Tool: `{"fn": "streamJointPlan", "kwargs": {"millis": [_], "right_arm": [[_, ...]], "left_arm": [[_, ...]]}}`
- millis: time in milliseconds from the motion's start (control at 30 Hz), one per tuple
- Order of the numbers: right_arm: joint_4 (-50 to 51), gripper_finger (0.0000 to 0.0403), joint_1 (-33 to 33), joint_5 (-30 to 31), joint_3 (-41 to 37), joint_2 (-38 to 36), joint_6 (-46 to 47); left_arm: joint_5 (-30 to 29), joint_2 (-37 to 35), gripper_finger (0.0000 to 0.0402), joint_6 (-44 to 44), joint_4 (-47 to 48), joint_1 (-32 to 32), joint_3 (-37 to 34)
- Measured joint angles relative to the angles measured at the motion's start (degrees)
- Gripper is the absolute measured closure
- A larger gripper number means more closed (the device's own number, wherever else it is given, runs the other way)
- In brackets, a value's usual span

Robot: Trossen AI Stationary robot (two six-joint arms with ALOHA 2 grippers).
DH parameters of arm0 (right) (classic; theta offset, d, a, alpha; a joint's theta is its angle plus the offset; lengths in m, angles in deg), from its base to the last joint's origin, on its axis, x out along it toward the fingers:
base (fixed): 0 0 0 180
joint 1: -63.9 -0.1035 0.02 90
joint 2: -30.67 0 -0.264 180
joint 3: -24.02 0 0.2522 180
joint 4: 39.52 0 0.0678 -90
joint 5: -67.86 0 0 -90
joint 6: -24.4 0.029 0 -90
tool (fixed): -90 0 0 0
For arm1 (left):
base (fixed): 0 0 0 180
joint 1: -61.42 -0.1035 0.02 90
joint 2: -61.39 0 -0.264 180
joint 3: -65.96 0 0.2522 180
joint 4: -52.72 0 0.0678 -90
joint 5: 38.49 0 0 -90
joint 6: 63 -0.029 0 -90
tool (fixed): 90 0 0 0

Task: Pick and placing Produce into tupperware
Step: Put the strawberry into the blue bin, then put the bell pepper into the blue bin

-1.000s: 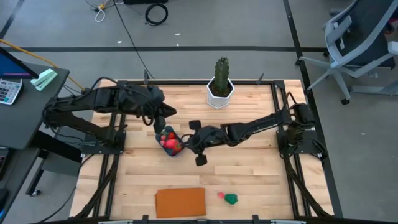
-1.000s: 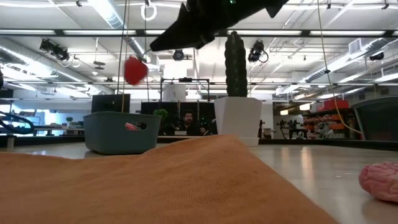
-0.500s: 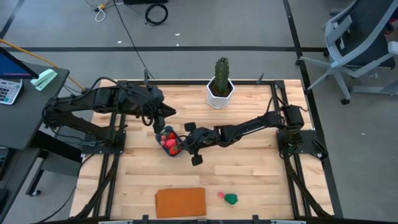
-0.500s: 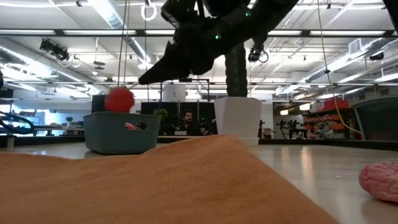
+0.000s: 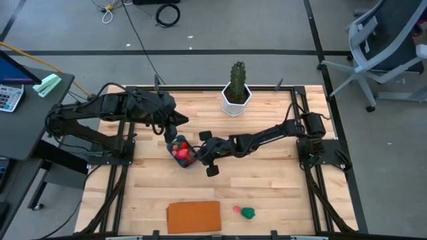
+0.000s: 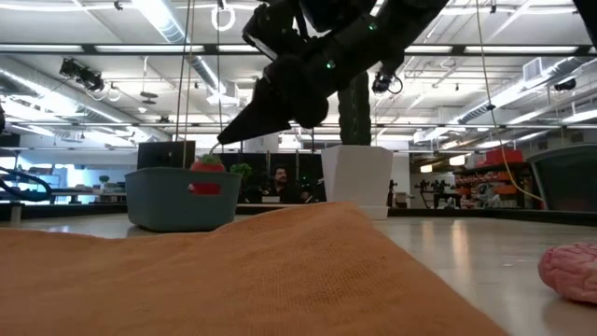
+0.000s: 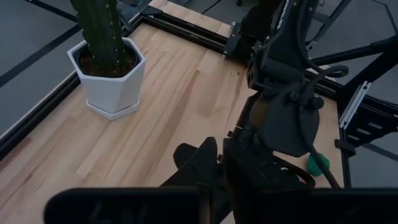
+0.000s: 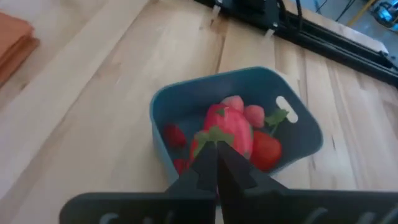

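The teal tupperware (image 5: 181,152) stands on the table's middle left and holds several red and pink pieces of produce (image 8: 264,149). My right gripper (image 8: 216,148) reaches over it from the right, shut on a red fruit (image 8: 229,124) with a green leafy top. In the low view the fruit (image 6: 207,165) shows at the rim of the tupperware (image 6: 182,201). My left gripper (image 5: 175,125) hangs above the container's far left side. A pink piece (image 5: 237,209) and a green piece (image 5: 249,213) lie on the table near the front edge. My right gripper pinches the fruit's green leafy top (image 8: 211,135) between its two fingertips (image 6: 224,140). The fingers slant down from the table's right side. The fruit hangs below the tips, sunk to the tupperware's rim; whether it rests on the pieces beneath cannot be told.
A folded orange cloth (image 5: 193,217) lies at the near edge, left of the loose pieces. A green cactus in a white pot (image 5: 236,92) stands at the far edge, beyond the right arm. Bare wood lies to the right of the container.
My right gripper has gone down and a little toward the table's left, staying shut. The red fruit, hanging well above the tupperware before, has sunk with it to the container's rim.
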Motion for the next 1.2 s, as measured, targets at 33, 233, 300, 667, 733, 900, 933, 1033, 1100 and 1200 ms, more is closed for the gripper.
{"fn": "streamJointPlan", "kwargs": {"millis": [33,233,300,667,733,900,933,1033,1100,1200], "right_arm": [[0.0,0.0399,0.0,-0.1,0.0,0.1,0.0],[0.5,0.0372,0.0,-0.1,0.0,0.9,-0.3],[0.3,0.0354,0.0,-0.2,0.0,0.8,-0.2],[1.4,0.0258,-1.0,0.1,0.0,-3.2,2.4],[3.0,0.0253,-1.8,0.1,0.0,-6.7,3.0],[18.9,0.0252,-5.3,-1.2,0.0,-19.2,12.1],[23.1,0.0254,-6.2,-2.2,0.0,-21.9,15.3],[35.1,0.0259,-10.1,-6.0,0.2,-29.1,26.2],[40.7,0.0262,-14.1,-6.3,0.1,-32.6,30.8],[44.5,0.0263,-21.6,-4.3,0.1,-35.0,35.4]], "left_arm": [[0.0,0.0,0.0371,0.0,0.0,0.0,0.0],[0.0,0.0,0.0374,0.1,-0.1,0.0,0.0],[0.0,0.0,0.0372,0.1,-0.1,0.0,0.0],[0.0,0.0,0.038,0.1,-0.5,0.0,0.0],[0.0,0.0,0.0383,0.1,-0.5,0.0,0.0],[0.0,0.0,0.0384,0.3,-0.4,0.0,0.0],[0.0,0.0,0.0382,0.5,-0.4,0.0,0.0],[0.0,0.0,0.0378,1.2,-0.4,0.0,0.0],[0.0,0.0,0.0375,1.2,-0.4,0.0,0.0],[0.0,0.0,0.0375,2.2,-0.5,0.0,0.0]]}}
